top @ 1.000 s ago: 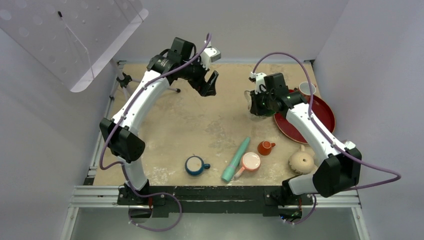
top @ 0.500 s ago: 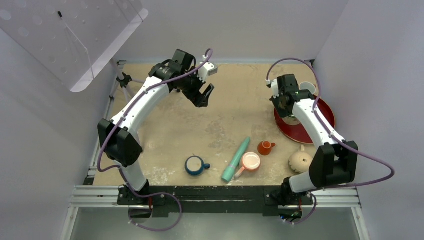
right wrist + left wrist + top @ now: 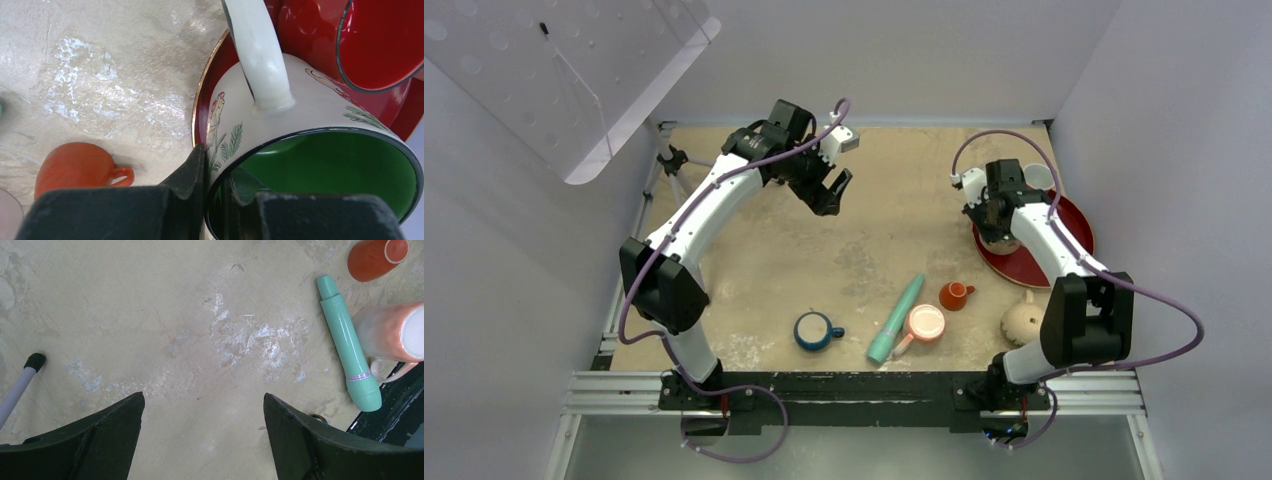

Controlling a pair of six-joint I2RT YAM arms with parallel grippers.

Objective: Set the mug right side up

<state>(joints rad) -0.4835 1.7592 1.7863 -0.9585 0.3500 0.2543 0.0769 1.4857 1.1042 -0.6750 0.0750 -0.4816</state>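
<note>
The right claw is pinching the rim of a white mug with a green inside. One finger is outside the wall and one is inside. That mug hangs tipped on its side, handle up, just over the edge of a red plate.

That looks like the right cup. The tan mug, not the one to be turned, sits far back by the near edge of the table, close to the right arm's own base. It seems to rest mouth-down, but that is hard to tell from above.

What could go wrong? The hold on the white mug is only a thin bite on the rim. If it slips, or the claw opens while the mug is tipped, the mug could drop, bang the plate and roll off.

Next trouble: the tan mug is tucked near the arm's elbow — which could bump it over. A small orange cup stands nearby and could get knocked too.

The left claw is wide apart and holds nothing, hovering over bare table at the far side.
</note>
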